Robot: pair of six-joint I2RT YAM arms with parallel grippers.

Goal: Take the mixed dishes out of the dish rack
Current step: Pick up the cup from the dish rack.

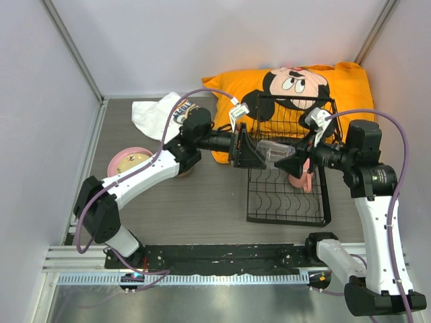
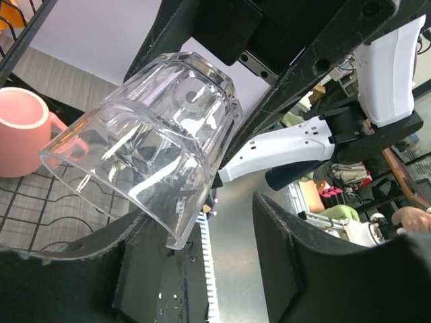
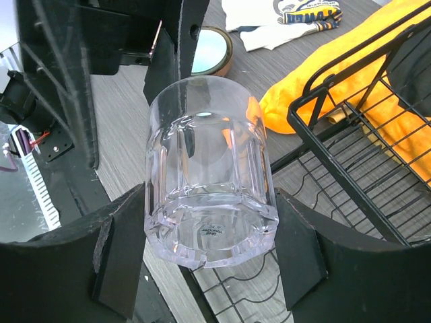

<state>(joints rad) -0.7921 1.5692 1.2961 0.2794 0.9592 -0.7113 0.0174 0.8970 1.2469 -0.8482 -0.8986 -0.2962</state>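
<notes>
Item: small clear glass [image 3: 209, 195], held on its side above the dish rack [image 1: 288, 214], centre-right of the overhead view, between both arms. Right gripper [image 3: 209, 232] is clamped on its base end. Left gripper [image 2: 202, 269] has its jaws parted about the rim with a gap on one side, gripping nothing. Out of the rack: pink plate [image 1: 113, 165] bearing a tan piece, at left; brown bowl [image 3: 210, 50] near it. In the rack: pink mug [image 2: 27, 131]. Judged well past halfway, with glass and mug outstanding.
</notes>
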